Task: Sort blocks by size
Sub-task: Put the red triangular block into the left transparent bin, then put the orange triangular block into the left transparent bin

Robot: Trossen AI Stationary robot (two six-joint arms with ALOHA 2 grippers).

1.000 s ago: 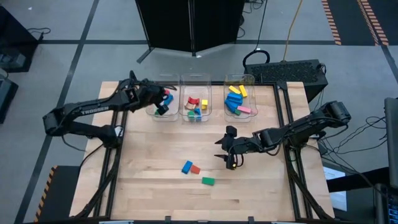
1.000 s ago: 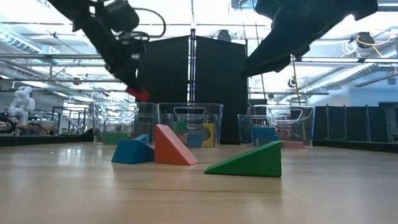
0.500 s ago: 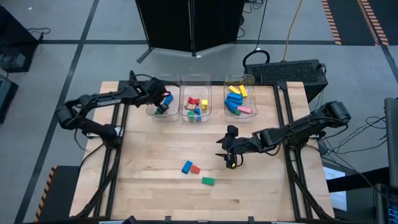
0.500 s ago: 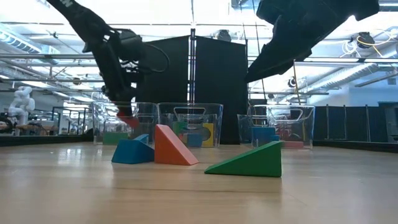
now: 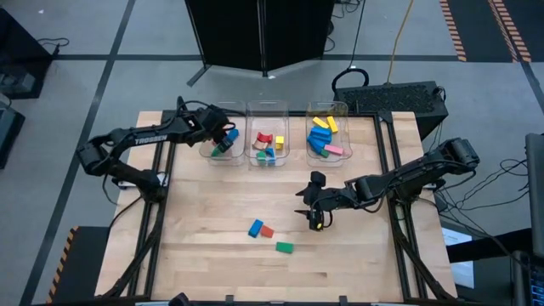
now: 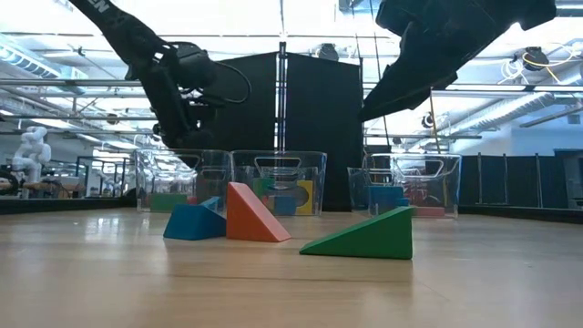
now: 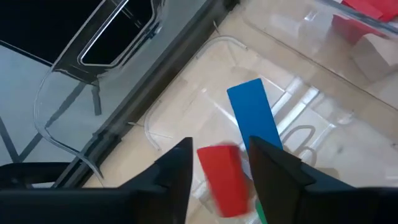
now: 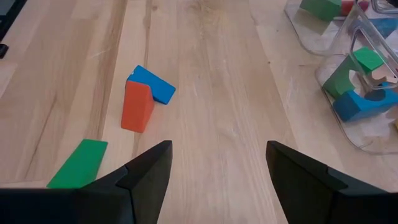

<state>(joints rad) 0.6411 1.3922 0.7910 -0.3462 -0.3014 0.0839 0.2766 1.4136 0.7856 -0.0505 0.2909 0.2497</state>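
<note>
**Left arm at the bins, three wedges waiting**

Seen from above, the left gripper (image 5: 223, 140) hangs over the leftmost of three clear bins (image 5: 223, 154), and its dark body covers much of what lies inside; only bits of blue and green peek out. Three bins in a row at the far edge of the tabletop (image 5: 212, 246), and the blocks in the middle bin (image 5: 267, 144) and the right bin (image 5: 327, 136) are too jumbled to count. Three loose blocks are easy, though: a blue wedge (image 5: 255, 228), an orange-red wedge (image 5: 267, 231) touching it, a green wedge (image 5: 284, 247) just apart. The right gripper (image 5: 316, 219) hovers over bare wood, near those three.

Down at table level, the same three wedges stand in front, blue slightly hidden behind orange-red. The bins behind are hazy and their contents mostly screened. Both arms are cut off by the top edge.

Left wrist view now: the fingers stand slightly apart, and a blurred red block (image 7: 224, 180) sits between them, below, inside the bin; I cannot tell whether they touch it. One blue block (image 7: 255, 121) lies flat on the bin floor just beyond.

Right wrist view: fingers spread wide, nothing between them, three wedges ahead, two bins cut off at the edge.
</note>
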